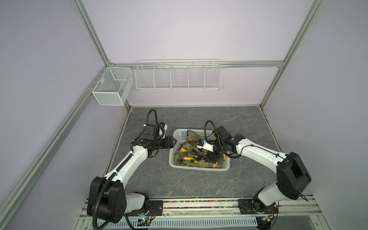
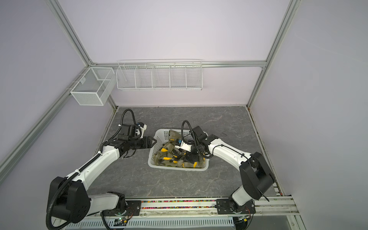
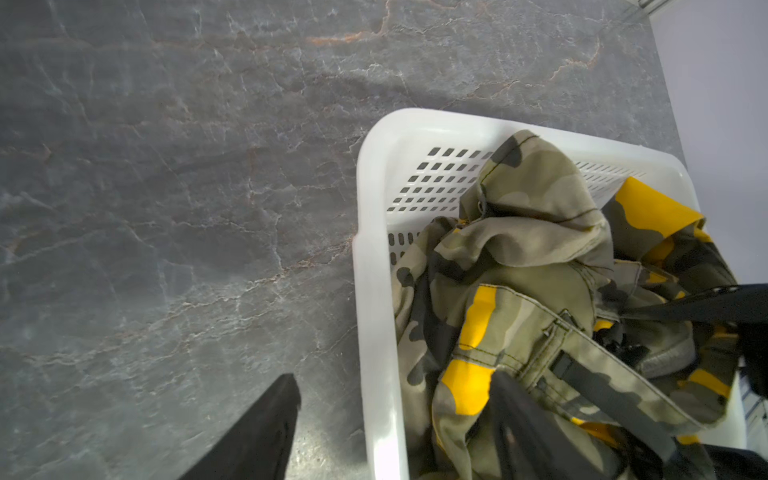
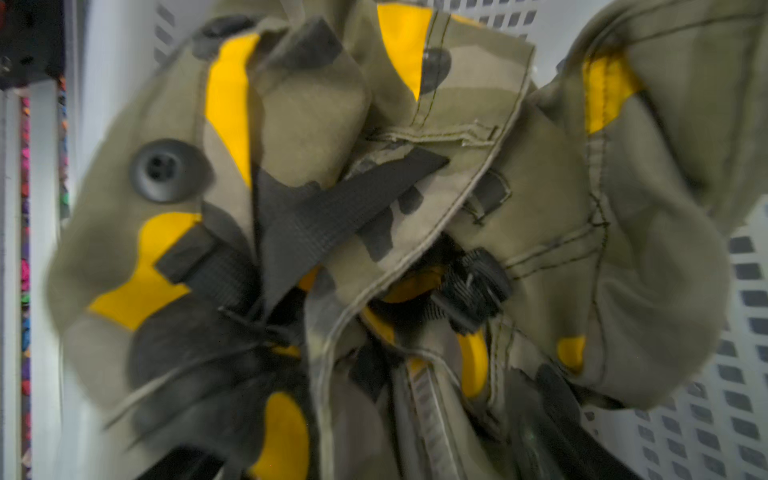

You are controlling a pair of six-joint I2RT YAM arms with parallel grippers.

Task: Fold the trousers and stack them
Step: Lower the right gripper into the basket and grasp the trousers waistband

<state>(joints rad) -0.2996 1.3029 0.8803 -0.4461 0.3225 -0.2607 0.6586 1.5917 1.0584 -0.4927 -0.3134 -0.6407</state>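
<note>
Crumpled camouflage cargo trousers [image 4: 540, 187] lie unfolded in the white lattice basket [image 3: 374, 291] (nothing folded or stacked yet), left gripper [image 1: 173, 143] parted astride its rim, right gripper [image 1: 211, 157] spread wide in the cloth.

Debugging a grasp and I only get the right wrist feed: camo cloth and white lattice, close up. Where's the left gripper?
Observer: The left gripper is open across the left wall of the basket. One finger is outside above the table, the other inside above the trousers.
Operator: And where in the basket is my right gripper?
Observer: In both top views the right gripper is down in the trousers, in the basket's near right part.
</note>
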